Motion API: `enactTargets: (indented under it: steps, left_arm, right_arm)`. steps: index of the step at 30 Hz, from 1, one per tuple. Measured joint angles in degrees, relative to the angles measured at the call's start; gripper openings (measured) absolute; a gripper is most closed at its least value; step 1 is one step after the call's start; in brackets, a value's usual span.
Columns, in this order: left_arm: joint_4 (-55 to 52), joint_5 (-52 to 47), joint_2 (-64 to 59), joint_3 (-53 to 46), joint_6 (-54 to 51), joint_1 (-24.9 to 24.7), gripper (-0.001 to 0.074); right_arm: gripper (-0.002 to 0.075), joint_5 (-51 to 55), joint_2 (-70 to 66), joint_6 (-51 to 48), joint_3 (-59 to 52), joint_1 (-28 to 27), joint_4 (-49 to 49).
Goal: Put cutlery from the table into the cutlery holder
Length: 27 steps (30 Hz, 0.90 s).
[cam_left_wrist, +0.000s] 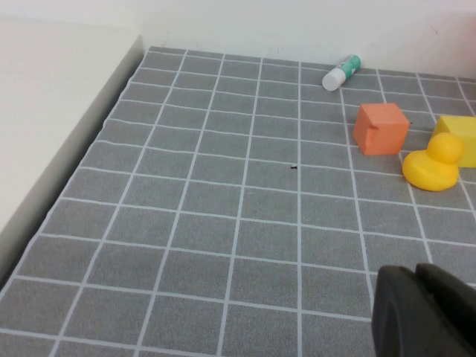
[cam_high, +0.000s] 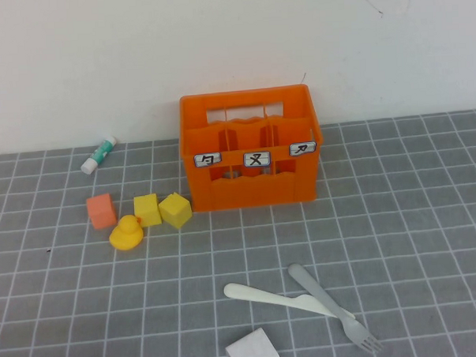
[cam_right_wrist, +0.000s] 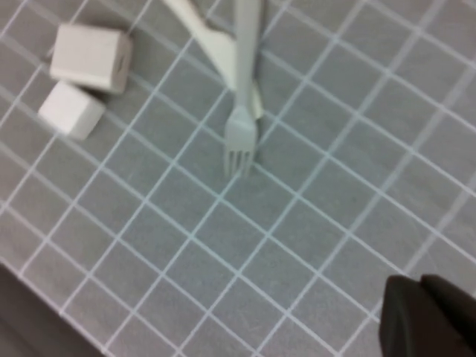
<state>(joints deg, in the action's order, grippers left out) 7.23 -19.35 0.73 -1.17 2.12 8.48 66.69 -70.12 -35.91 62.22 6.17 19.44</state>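
The orange cutlery holder stands at the back middle of the grey tiled table; its compartments look empty. The grey fork lies near the front, its handle crossing over the cream-white knife. Both also show in the right wrist view, the fork and the knife. My right gripper is shut and empty, hovering above bare tiles beyond the fork's tines. My left gripper is shut and empty over the table's left part. Neither gripper shows in the high view.
A white block lies at the front edge beside the knife; the right wrist view shows two white blocks. An orange cube, two yellow cubes, a yellow duck and a white-and-green tube lie left of the crate.
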Motion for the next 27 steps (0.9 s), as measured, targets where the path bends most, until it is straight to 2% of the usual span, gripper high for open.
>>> enactTargets:
  steps: [8,12,16,27]
  left_arm:
    - [0.0,0.0,0.0,0.0,0.0,0.0,-0.0001]
    - [0.0,0.0,0.0,0.0,0.0,0.0,-0.0001]
    - [0.0,0.0,0.0,0.0,0.0,0.0,-0.0001]
    - [0.0,0.0,0.0,0.0,0.0,0.0,-0.0001]
  right_arm:
    - [-0.0003,0.0,-15.4,10.1,9.3,15.4,-12.5]
    - [-0.0003,-0.2,-23.0,15.6,14.4,20.9,-19.0]
    - [-0.0003,-0.5,-30.1,19.0,18.8,24.0,-21.1]
    - [-0.0003,-0.7,-43.6,19.7,26.6,29.0,-21.2]
